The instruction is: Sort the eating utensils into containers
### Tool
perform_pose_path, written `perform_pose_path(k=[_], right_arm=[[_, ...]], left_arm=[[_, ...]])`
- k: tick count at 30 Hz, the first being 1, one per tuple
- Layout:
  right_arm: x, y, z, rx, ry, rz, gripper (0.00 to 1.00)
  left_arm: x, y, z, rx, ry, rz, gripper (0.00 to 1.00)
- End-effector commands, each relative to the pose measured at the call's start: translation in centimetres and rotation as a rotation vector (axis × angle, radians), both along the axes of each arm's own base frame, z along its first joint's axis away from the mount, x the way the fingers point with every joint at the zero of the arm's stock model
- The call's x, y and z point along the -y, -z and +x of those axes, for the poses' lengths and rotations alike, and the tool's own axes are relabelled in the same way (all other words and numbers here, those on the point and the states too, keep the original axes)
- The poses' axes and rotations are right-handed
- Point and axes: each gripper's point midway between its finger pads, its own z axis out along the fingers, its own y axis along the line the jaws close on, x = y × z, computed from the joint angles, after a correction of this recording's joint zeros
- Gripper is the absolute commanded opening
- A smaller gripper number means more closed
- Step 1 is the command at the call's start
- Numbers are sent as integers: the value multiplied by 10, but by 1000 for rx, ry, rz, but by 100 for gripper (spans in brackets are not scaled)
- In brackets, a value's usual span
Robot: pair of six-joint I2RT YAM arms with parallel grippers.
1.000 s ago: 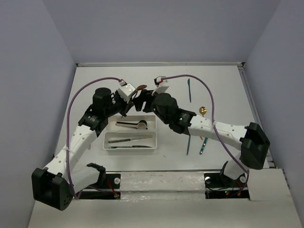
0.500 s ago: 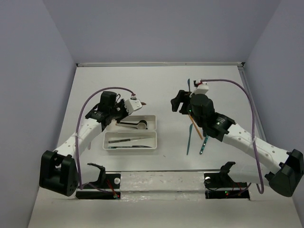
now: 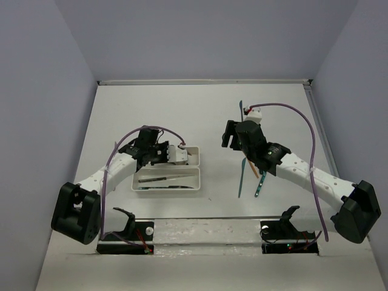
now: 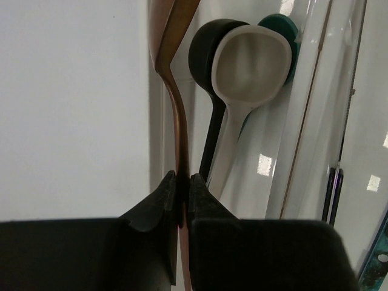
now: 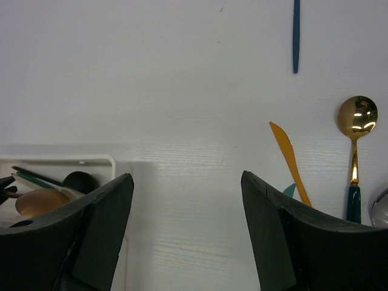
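My left gripper (image 3: 182, 155) (image 4: 180, 179) is shut on the handle of a copper spoon (image 4: 177, 121), low over the far white tray (image 3: 197, 151). Inside that tray lie a black spoon (image 4: 209, 51), a cream spoon (image 4: 251, 63) and a teal spoon (image 4: 286, 27). The near tray (image 3: 134, 182) holds several knives (image 3: 163, 180). My right gripper (image 3: 229, 134) (image 5: 188, 182) is open and empty over bare table, right of the trays. The right wrist view shows the copper spoon's bowl (image 5: 41, 202) in the tray corner (image 5: 91, 159).
On the table to the right lie a dark blue knife (image 3: 241, 109) (image 5: 296, 36), a gold spoon with a teal handle (image 5: 357, 115), an orange knife (image 5: 290, 160), a teal knife (image 3: 242, 179) and another teal-handled piece (image 3: 259, 185).
The two grippers were together above the trays with the copper spoon. My right gripper has drawn away to the right, open. My left gripper has lowered the spoon onto the far tray.
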Motion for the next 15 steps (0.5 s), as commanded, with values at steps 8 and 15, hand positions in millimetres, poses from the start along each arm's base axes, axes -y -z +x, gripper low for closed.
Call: perform_pose_path(k=[8, 15], right_arm=[[1, -8, 3, 19, 16, 20, 77], [2, -3, 0, 11, 16, 18, 77]], left_arm=[[-3, 20, -2, -41, 95, 91, 18], [-4, 29, -1, -89, 100, 119, 29]])
